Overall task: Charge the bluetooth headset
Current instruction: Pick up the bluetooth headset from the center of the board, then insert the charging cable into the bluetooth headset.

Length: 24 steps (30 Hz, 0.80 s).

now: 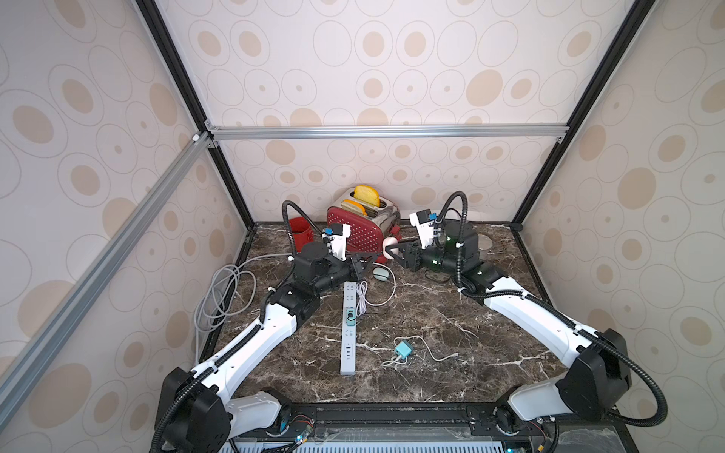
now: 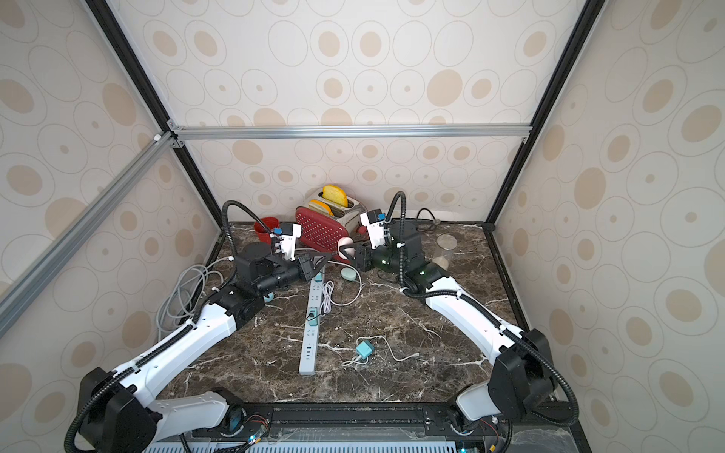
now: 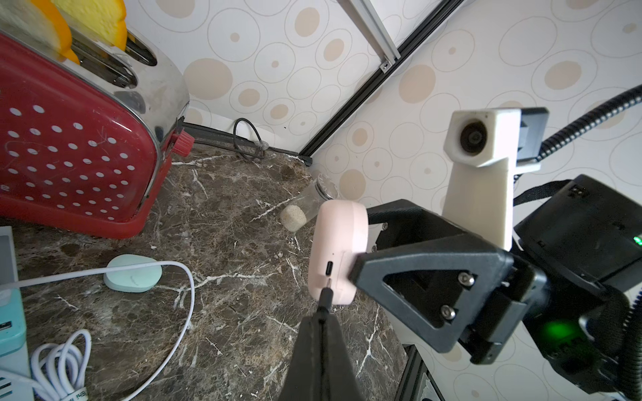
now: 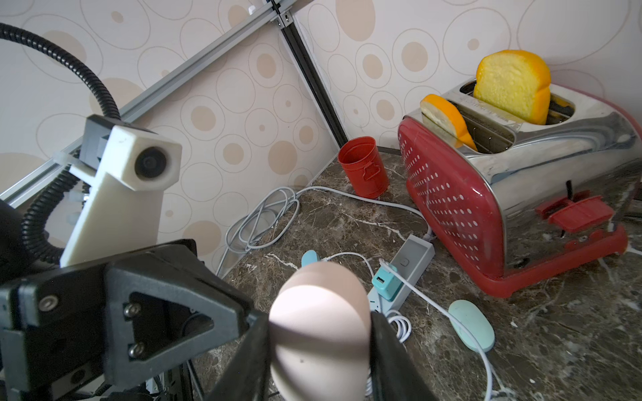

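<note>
The pink earbud case (image 3: 338, 250) hangs above the bench (image 3: 225, 312), clamped from both sides by the right tool (image 1: 393, 251). It looks light, hard and smooth-shelled, so it would likely twist or slip under a sideways push. A hold on the sides that leaves the charging port (image 3: 329, 267) clear suits it. The left tool (image 3: 321, 326) is clenched on a small black plug (image 3: 327, 295), whose tip sits just under the port, not yet in.

We find open tabletop (image 1: 451, 321) right of the power strip (image 1: 348, 333), broken by a teal adapter (image 1: 403, 348), a mint oval object and a looped white cable. Behind the strip the red toaster (image 1: 353, 231) blocks passage, and left of it a coiled grey cable (image 1: 215, 292) crowds the edge.
</note>
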Available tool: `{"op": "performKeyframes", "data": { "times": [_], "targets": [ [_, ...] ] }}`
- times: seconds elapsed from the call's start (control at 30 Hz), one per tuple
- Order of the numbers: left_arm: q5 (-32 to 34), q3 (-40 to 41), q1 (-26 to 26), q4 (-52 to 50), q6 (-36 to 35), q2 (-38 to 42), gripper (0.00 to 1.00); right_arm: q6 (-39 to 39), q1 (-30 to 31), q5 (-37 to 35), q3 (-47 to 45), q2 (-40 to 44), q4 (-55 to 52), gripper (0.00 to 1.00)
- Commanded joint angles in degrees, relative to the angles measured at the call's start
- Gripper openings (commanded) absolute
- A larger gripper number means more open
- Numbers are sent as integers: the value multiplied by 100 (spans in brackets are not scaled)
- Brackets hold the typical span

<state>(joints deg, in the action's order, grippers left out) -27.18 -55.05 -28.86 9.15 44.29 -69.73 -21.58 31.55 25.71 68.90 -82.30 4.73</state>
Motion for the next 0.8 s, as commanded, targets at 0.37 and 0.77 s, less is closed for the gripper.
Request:
{"op": "performKeyframes", "data": {
  "times": [0.37,0.77],
  "targets": [
    [-8,-243,-36,105,44,106,0,134,146,77,154,-14,69,18],
    [61,-222,-29,-31,-19,215,0,173,229,180,146,8,99,18]
  ]
}}
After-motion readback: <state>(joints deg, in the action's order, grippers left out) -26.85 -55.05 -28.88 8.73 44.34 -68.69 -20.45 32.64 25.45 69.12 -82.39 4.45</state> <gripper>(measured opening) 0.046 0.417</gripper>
